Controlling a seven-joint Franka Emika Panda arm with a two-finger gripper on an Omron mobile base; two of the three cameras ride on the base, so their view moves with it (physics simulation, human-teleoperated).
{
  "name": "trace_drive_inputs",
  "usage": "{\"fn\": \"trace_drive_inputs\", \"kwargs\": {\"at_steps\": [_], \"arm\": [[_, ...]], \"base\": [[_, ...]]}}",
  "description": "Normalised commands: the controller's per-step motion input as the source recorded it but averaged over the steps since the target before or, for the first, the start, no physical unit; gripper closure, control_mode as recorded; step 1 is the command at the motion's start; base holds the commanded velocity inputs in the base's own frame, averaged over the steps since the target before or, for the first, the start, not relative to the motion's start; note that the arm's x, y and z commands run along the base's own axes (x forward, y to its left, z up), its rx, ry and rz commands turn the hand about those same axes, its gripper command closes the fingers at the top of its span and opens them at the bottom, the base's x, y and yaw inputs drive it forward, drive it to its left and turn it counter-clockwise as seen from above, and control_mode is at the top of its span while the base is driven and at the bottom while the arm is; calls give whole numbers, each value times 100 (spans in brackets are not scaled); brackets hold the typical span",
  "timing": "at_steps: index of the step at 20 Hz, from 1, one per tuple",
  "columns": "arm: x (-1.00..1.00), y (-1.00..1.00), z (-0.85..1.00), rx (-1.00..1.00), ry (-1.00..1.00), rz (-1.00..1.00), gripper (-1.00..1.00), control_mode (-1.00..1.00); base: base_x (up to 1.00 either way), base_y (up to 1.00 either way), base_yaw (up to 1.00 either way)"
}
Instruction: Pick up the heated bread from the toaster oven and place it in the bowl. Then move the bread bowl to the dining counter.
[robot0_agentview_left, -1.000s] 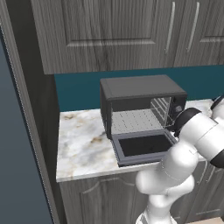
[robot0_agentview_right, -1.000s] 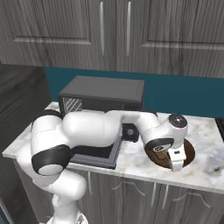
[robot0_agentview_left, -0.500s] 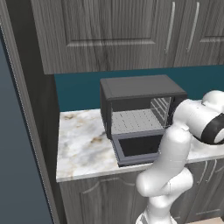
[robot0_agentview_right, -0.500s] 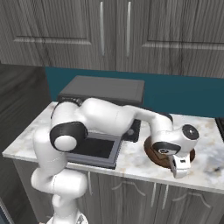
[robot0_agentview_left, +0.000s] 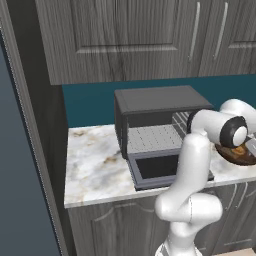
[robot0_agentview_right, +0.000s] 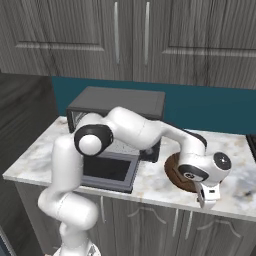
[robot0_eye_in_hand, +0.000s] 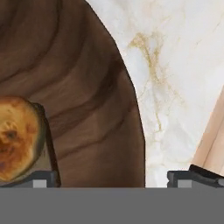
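The dark brown bowl (robot0_eye_in_hand: 87, 87) stands on the marble counter right of the toaster oven (robot0_agentview_left: 155, 120), whose door (robot0_agentview_right: 107, 170) hangs open. The small orange-brown bread (robot0_eye_in_hand: 15, 140) lies inside the bowl (robot0_agentview_left: 235, 154). My gripper (robot0_eye_in_hand: 118, 180) is open and low over the bowl's near rim. One fingertip (robot0_eye_in_hand: 46, 177) is inside beside the bread, the other outside over the counter. From the right base camera, the gripper (robot0_agentview_right: 207, 197) hangs at the front edge of the bowl (robot0_agentview_right: 175, 172). The dining counter is out of view.
The marble counter (robot0_eye_in_hand: 175, 65) ends close to my outer finger, with the light wood floor below. My own arm arches across the oven front (robot0_agentview_right: 145, 130). Dark cabinets hang above, and a teal wall runs behind the oven.
The hand has sunk a little toward the counter's front edge at the bowl's rim, and the elbow has swung up and over. The bowl and the oven have not moved.
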Motion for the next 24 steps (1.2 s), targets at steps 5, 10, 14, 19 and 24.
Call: {"fn": "trace_drive_inputs", "kwargs": {"at_steps": [5, 10, 14, 19, 24], "arm": [[36, 1, -28, 0, -2, 0, -100, -100], [47, 9, -26, 0, -4, -4, 100, -100], [11, 5, -1, 0, 0, -3, 100, -100], [-5, 1, 22, 0, -9, -7, 100, -100], [-25, 18, 73, 0, -22, -15, 100, -100]], "base": [[0, 0, 0], [0, 0, 0], [0, 0, 0], [0, 0, 0], [0, 0, 0]]}}
